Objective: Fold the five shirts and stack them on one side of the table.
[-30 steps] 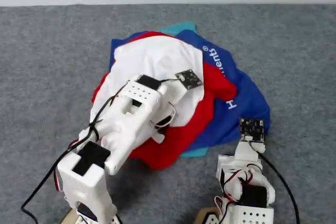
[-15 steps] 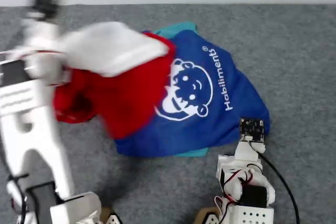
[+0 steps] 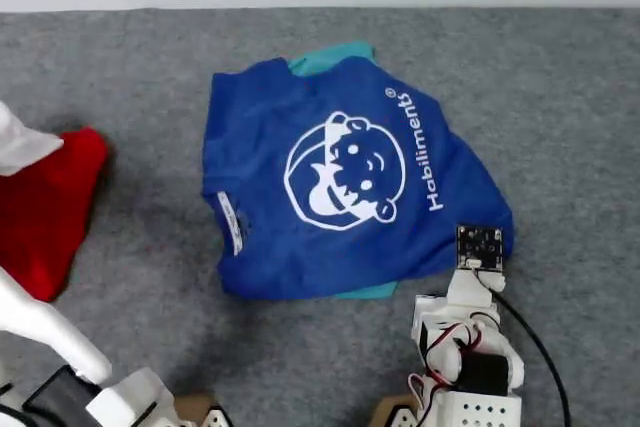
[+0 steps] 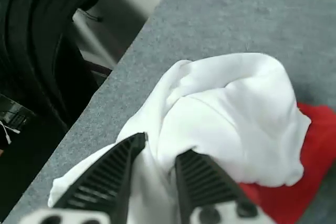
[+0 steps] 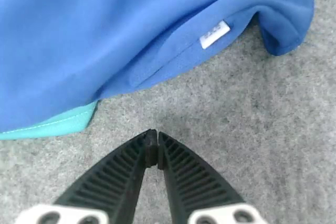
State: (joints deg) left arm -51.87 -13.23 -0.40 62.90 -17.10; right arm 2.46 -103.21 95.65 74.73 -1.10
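A blue shirt with a white print lies spread in the middle of the grey table. A teal shirt peeks out from under its far edge and near hem. At the table's left edge my left gripper is shut on a bunched white shirt, with a red shirt hanging beneath it. The red shirt also shows under the white cloth in the left wrist view. My right gripper is shut on nothing, low over bare carpet just short of the blue shirt's hem and the teal edge.
The left table edge runs close beside the white shirt, with black bags on the floor beyond it. The right arm's base stands at the near right. Grey carpet lies open to the right of the blue shirt.
My left arm swung from the middle of the pile to the far left, dragging the white and red shirts off the blue one, which now lies uncovered. The right arm stayed still.
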